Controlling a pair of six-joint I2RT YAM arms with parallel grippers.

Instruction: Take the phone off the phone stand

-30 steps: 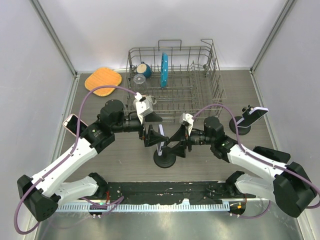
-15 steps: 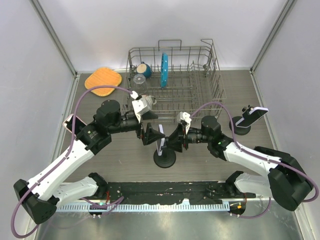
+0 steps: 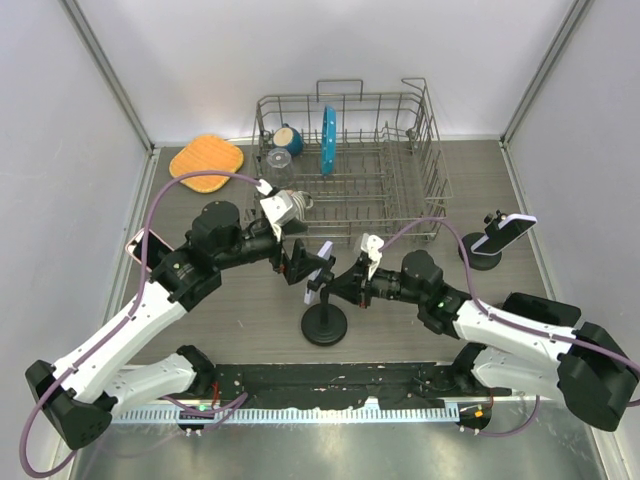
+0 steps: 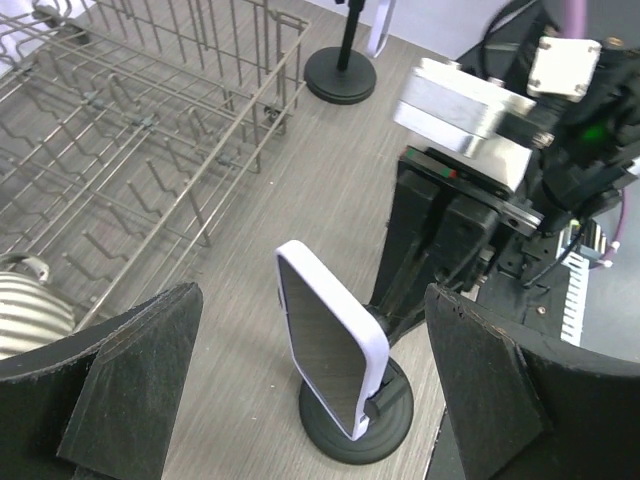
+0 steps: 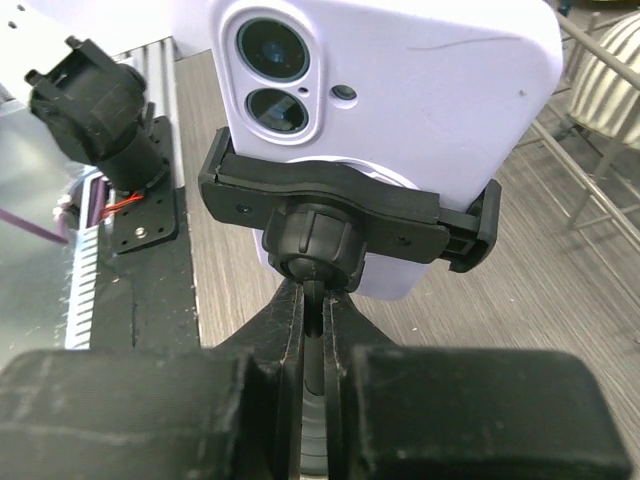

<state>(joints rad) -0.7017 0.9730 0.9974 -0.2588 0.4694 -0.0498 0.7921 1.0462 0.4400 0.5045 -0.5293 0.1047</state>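
1. At the left, my left gripper [image 4: 312,292] holds nothing. Its fingers are spread wide on either side of the phone [image 4: 322,345] and touch neither edge. In the top view it hangs at 11 o'clock from the stand's base [image 3: 325,326], almost where it was a second ago.
2. In the middle, the phone has tipped. A second ago it stood nearly edge-on above the base; now it leans with its top toward 1 o'clock. The base has slid a little toward 7 o'clock. The phone still sits in the phone stand [image 4: 385,405], so the removal itself is not done.
3. At the right, my right gripper [image 5: 315,300] has closed in and is now clamped on the stand's post [image 5: 314,325], just under the ball joint. I judge this braces the stand so the left gripper can take the phone.
4. The left wrist view shows the dark screen side and the clear gap between the phone and each left finger.
5. The right wrist view shows the lilac back, the two lenses and the cradle [image 5: 330,200] pinching both edges, which the other views do not show.
6. The top view shows the dish rack [image 3: 430,150] at 12 o'clock from the base and a second phone [image 3: 505,226] on its own stand off at 3 o'clock.
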